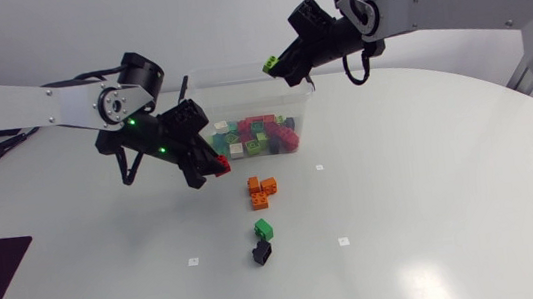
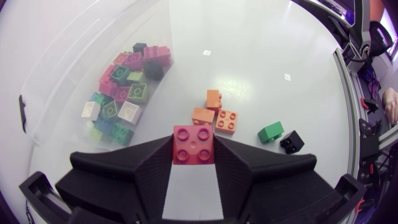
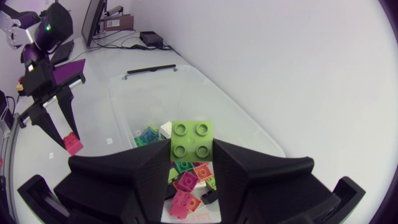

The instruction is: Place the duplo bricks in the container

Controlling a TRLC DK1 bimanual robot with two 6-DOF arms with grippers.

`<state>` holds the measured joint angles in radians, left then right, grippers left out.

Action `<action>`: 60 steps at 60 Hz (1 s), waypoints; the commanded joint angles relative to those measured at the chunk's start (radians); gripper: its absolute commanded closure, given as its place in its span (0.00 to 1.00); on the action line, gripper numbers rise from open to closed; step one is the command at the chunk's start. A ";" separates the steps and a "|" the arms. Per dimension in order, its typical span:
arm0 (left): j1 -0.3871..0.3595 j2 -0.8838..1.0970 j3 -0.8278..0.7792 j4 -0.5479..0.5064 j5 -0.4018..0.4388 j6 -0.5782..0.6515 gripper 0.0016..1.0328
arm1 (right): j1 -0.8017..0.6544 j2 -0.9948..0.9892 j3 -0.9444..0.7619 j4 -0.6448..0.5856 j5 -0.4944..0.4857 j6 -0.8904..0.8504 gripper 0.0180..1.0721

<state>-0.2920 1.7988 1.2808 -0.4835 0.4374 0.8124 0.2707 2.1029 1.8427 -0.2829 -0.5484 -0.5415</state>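
My left gripper hangs just beside the container's near-left corner, clamped on a red brick by 2 flat opposite sides. The clear container holds a heap of mixed bricks. On the table in front of it lie 3 orange bricks touching, then a green brick and a black brick. My right gripper hovers at the container's far rim, pinching a lime brick. The bricks look light, rigid and smooth-walled. I judge a square grip across opposite side faces safest, as a skewed hold could let them twist.
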 commanded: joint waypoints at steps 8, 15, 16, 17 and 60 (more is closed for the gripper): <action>0.024 -0.070 0.032 -0.056 0.017 0.019 0.72 | 0.015 0.066 0.056 -0.009 0.025 0.026 0.42; 0.030 -0.078 0.075 -0.078 0.018 0.016 0.72 | 0.016 0.071 0.056 -0.009 0.041 0.025 0.16; 0.030 -0.078 0.084 -0.081 0.018 0.014 0.72 | 0.015 0.071 0.055 -0.009 0.041 0.025 0.13; 0.030 -0.078 0.092 -0.084 0.020 0.014 0.72 | 0.015 0.069 0.053 -0.009 0.041 0.025 0.11; 0.054 0.089 0.440 -0.032 0.064 -0.157 0.72 | 0.002 -0.282 -0.465 0.142 0.036 -0.038 0.06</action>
<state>-0.2428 1.8408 1.6756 -0.5335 0.4908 0.6949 0.2787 1.8523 1.4532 -0.1520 -0.5114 -0.5545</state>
